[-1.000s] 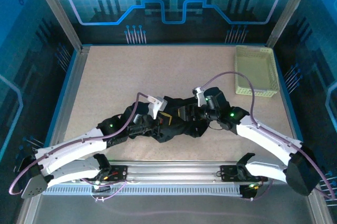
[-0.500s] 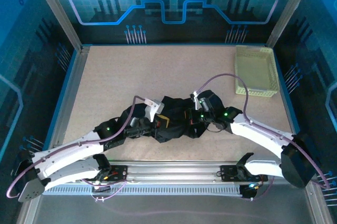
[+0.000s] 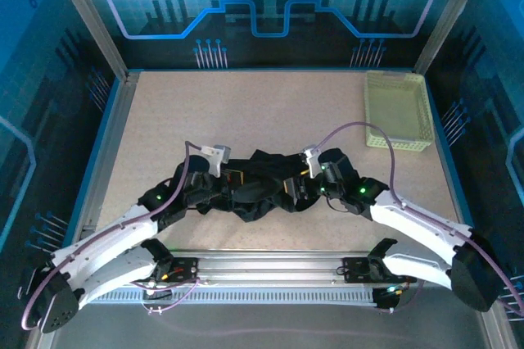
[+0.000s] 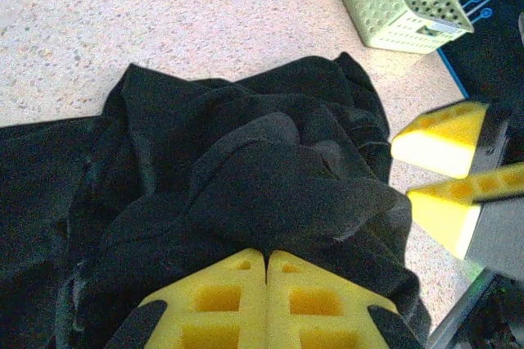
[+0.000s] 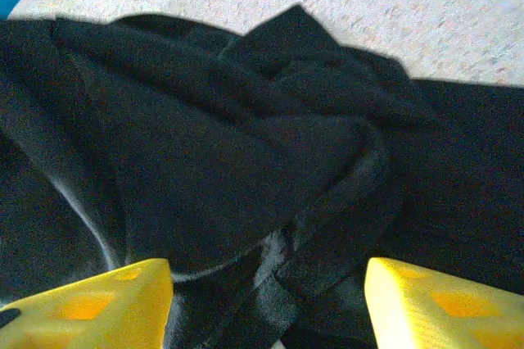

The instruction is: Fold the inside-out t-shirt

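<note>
**Desk:** Where's the inside-out t-shirt (image 3: 262, 183) sitting?

**Me:** It's crumpled in a heap on the table (image 3: 246, 111), near the front edge between my two arms. That's well apart from the pale green basket (image 3: 399, 111) in the far right corner.

**Desk:** What are the hands doing?

**Me:** My left gripper (image 4: 266, 257) is clenched, pads flush. A fold of shirt rises right at their seam, so I read that as a pinch anchoring that side. My right gripper (image 5: 266, 277) is released, its jaws spread wide with the fabric between them and nothing grasped.

**Desk:** Why spread wide?

**Me:** I'd judge it's placed to take a second hold. With two holds I can pull the bundle flat before any folding starts.
</note>
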### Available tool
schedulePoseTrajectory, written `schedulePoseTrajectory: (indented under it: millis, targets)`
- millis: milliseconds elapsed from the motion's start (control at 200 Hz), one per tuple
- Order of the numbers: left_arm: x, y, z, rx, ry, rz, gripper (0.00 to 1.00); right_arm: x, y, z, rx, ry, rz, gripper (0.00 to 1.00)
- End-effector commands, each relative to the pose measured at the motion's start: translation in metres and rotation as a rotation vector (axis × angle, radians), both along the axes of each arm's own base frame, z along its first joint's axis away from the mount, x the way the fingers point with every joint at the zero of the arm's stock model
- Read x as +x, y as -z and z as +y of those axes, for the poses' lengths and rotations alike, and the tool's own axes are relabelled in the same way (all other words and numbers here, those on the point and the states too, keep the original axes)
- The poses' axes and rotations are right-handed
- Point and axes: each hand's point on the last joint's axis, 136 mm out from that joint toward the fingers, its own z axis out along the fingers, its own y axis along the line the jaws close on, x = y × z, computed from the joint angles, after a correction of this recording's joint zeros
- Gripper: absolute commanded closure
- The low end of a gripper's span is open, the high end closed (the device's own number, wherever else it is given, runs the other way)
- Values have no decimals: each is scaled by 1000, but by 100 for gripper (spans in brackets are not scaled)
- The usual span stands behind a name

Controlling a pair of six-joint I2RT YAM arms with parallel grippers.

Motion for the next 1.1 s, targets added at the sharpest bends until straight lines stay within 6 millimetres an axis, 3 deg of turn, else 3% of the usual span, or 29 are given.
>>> schedulePoseTrajectory:
  millis: [0, 150, 315, 385, 490, 550, 800, 930, 1096]
  targets:
    - [3, 5, -2, -31, -10, 40, 100, -7, 5, 21, 49, -129, -57, 32]
    - [6, 13, 3, -27, -34, 68, 100, -2, 25, 29, -52, -130, -36, 32]
    - [8, 15, 8, -25, -49, 79, 100, 20, 51, 6, -234, 53, 14, 35]
    - [8, 15, 11, -23, -59, 79, 100, 27, 51, -5, -289, 116, -9, 41]
    - [8, 15, 17, -24, -77, 77, 100, 29, 46, -18, -346, 159, -23, 64]
    - [8, 15, 20, -29, -87, 77, 100, 30, 43, -22, -366, 168, -31, 71]
    - [9, 16, 25, -34, -104, 77, 100, 23, 44, -18, -312, 155, 15, 83]
    - [8, 14, 31, -29, -126, 64, 100, 30, 47, -39, -395, 248, 10, 96]
    - [4, 7, 42, -26, -149, 37, 100, 39, 41, -79, -494, 403, -1, 100]
